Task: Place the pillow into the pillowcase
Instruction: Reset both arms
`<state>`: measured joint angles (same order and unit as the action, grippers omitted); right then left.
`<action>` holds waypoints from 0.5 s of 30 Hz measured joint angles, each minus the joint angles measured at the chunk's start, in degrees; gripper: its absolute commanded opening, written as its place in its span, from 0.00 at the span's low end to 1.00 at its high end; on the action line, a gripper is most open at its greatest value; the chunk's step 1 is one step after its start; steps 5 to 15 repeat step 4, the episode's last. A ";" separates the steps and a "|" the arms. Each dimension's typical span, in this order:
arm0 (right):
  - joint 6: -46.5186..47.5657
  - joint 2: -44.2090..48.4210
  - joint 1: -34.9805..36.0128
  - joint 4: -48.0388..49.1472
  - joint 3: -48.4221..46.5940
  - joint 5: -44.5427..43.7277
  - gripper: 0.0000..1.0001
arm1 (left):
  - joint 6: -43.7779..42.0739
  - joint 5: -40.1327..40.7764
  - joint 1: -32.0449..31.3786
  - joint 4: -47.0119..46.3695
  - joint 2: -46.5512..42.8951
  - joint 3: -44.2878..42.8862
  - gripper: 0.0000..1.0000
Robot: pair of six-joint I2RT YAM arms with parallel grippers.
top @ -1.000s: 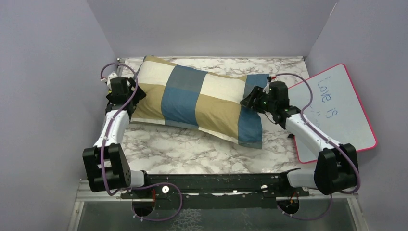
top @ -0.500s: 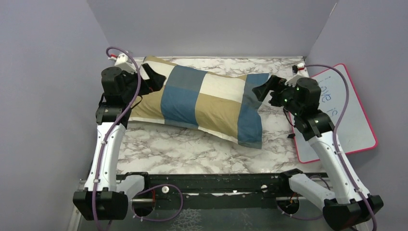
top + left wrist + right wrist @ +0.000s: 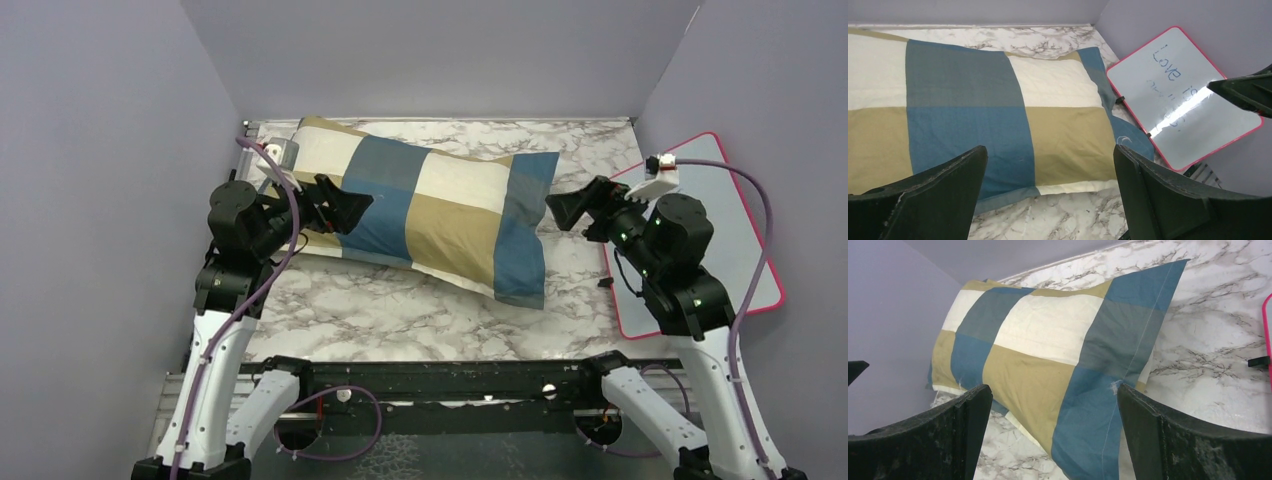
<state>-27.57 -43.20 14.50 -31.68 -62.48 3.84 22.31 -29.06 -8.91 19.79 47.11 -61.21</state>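
The pillowcase (image 3: 430, 210), in blue, tan and cream blocks, lies plump and full across the back of the marble table. It also shows in the left wrist view (image 3: 998, 115) and the right wrist view (image 3: 1048, 355). The off-white pillow is hidden; no bare pillow fabric shows. My left gripper (image 3: 350, 205) is open and empty, raised over the case's left part; its jaws frame the case's near edge (image 3: 1050, 155). My right gripper (image 3: 565, 210) is open and empty, raised just off the case's right end (image 3: 1053, 392).
A pink-rimmed whiteboard (image 3: 740, 250) with handwriting lies at the right of the table, partly under my right arm; it also shows in the left wrist view (image 3: 1178, 100). Purple walls close the left, back and right. Bare marble (image 3: 400, 310) lies in front of the case.
Both arms have risen from the ends of the pillowcase. Both grippers now hang open above the table. The pillowcase has not moved.
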 measured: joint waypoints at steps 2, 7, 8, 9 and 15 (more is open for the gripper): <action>-0.11 0.98 0.00 -0.61 -0.04 -0.24 1.00 | -0.11 1.05 0.00 0.04 -0.96 1.05 0.98; -0.31 1.40 0.00 -1.38 -0.07 -0.55 1.00 | -0.26 2.16 -0.07 0.04 -1.16 1.62 0.99; -0.31 1.40 0.00 -1.38 -0.07 -0.55 1.00 | -0.26 2.16 -0.07 0.04 -1.16 1.62 0.99; -0.31 1.40 0.00 -1.38 -0.07 -0.55 1.00 | -0.26 2.16 -0.07 0.04 -1.16 1.62 0.99; -0.31 1.40 0.00 -1.38 -0.07 -0.55 1.00 | -0.26 2.16 -0.07 0.04 -1.16 1.62 0.99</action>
